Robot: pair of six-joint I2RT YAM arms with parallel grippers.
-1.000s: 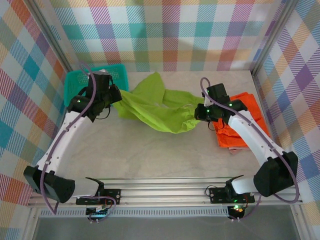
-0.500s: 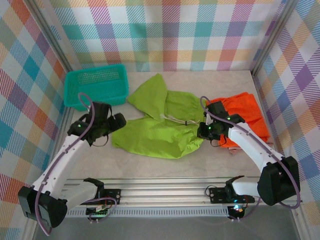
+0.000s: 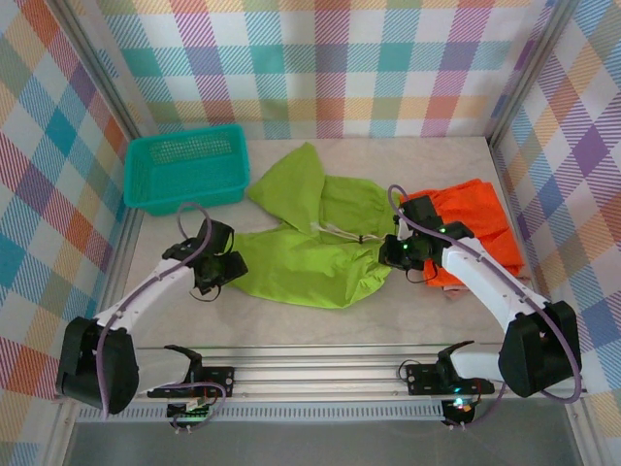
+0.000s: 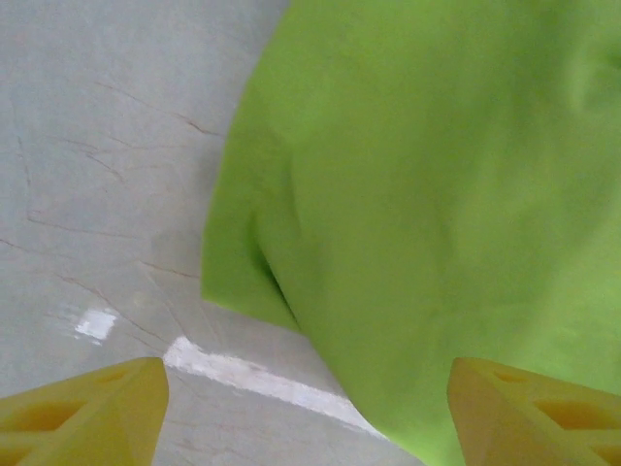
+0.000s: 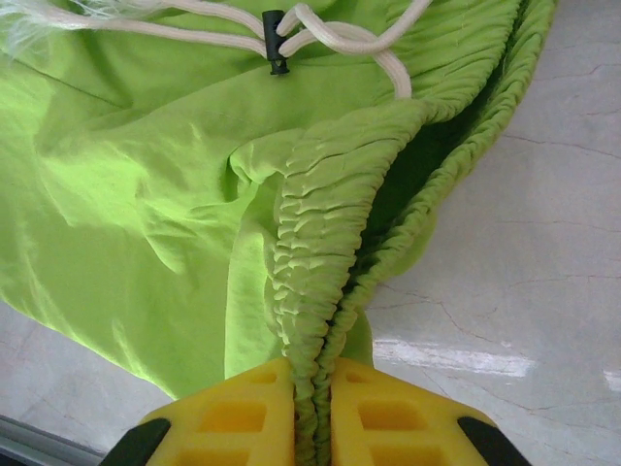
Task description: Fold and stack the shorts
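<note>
The lime green shorts (image 3: 310,248) lie spread on the table's middle, one leg reaching toward the back. My right gripper (image 3: 390,254) is shut on their elastic waistband (image 5: 320,291), pinched between the yellow fingers (image 5: 233,417); the white drawstring (image 5: 340,34) lies above. My left gripper (image 3: 231,267) stands open at the shorts' left corner (image 4: 243,282), yellow fingertips (image 4: 87,408) wide apart over bare table and cloth edge. The bright orange shorts (image 3: 466,233) lie at the right, partly under the right arm. The dusty pink shorts peek out from under them.
A teal mesh basket (image 3: 184,170) stands at the back left. Checkered walls enclose the marble table (image 3: 291,320) on three sides. A metal rail with the arm bases (image 3: 320,374) runs along the near edge.
Both arms pulled the green shorts from the back toward the front and laid them flat. The left gripper has let go of the cloth and moved nearer. The right gripper keeps its hold.
</note>
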